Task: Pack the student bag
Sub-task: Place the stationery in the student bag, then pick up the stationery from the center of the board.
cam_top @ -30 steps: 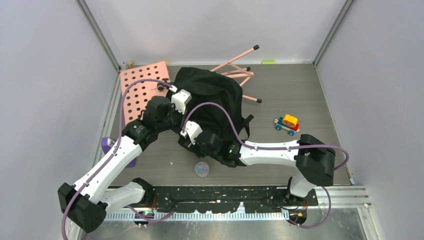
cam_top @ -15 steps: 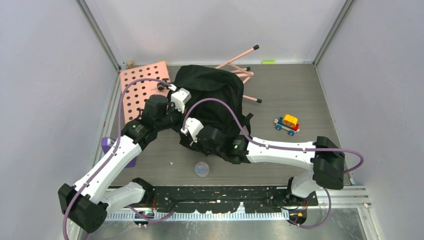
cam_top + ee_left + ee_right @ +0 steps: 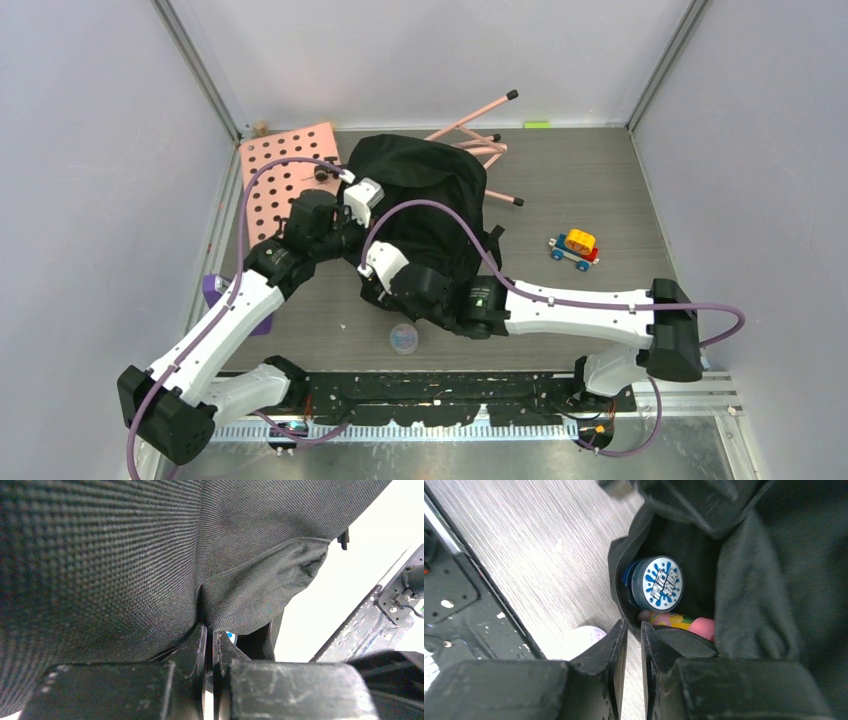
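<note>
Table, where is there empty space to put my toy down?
The biggest bare patch is the far right of the table, between the pink rods, the toy car and the right edge. A smaller one lies near the front, between the left arm and the clear lid. Around the student bag and pink pegboard it is crowded.

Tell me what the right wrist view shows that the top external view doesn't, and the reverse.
Only the right wrist view: the inside of the student bag, holding a round tub with a blue-and-white lid and a yellow-and-pink item, plus the right hand, fingers close together, at the zip edge.
Only the top external view: the pink pegboard, pink rod stand, toy car and purple block.
Both: the bag's black outside, the table and the small pale round dish beside the bag.
</note>
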Robot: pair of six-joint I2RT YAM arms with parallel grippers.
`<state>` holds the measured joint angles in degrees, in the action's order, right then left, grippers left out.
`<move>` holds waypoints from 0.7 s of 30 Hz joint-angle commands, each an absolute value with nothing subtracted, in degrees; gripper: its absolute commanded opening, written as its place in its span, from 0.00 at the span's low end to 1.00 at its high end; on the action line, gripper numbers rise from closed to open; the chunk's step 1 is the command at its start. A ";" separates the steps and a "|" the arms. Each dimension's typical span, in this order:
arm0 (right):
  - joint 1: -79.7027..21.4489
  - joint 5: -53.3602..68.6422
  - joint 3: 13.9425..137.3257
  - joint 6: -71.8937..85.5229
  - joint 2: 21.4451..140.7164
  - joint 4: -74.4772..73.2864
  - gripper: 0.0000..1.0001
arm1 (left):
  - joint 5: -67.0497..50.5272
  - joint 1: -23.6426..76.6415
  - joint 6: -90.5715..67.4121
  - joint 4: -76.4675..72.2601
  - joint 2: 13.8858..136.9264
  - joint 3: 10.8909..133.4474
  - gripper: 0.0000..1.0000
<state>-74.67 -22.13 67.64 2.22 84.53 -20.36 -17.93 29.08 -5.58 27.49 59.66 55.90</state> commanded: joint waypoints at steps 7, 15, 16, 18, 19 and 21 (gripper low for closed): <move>-82.33 -40.82 73.41 12.46 79.83 -24.25 0.55 | -15.34 27.95 -6.35 22.68 56.60 57.16 0.00; -86.98 -51.27 68.68 42.80 80.99 -30.38 0.73 | -15.11 28.03 -7.66 23.04 55.03 56.82 0.00; -87.51 -51.52 68.18 47.66 81.70 -31.35 0.74 | -15.20 27.97 -7.91 23.11 54.78 56.73 0.00; -88.39 -51.81 66.66 53.84 83.13 -31.68 0.75 | -15.37 27.96 -8.27 22.87 54.34 56.21 0.00; -88.49 -51.58 65.97 55.39 83.66 -31.53 0.76 | -15.42 28.02 -8.46 22.85 54.11 56.22 0.00; -88.63 -50.82 65.66 59.16 85.62 -31.28 0.77 | -15.47 28.03 -8.73 22.65 53.58 56.08 0.00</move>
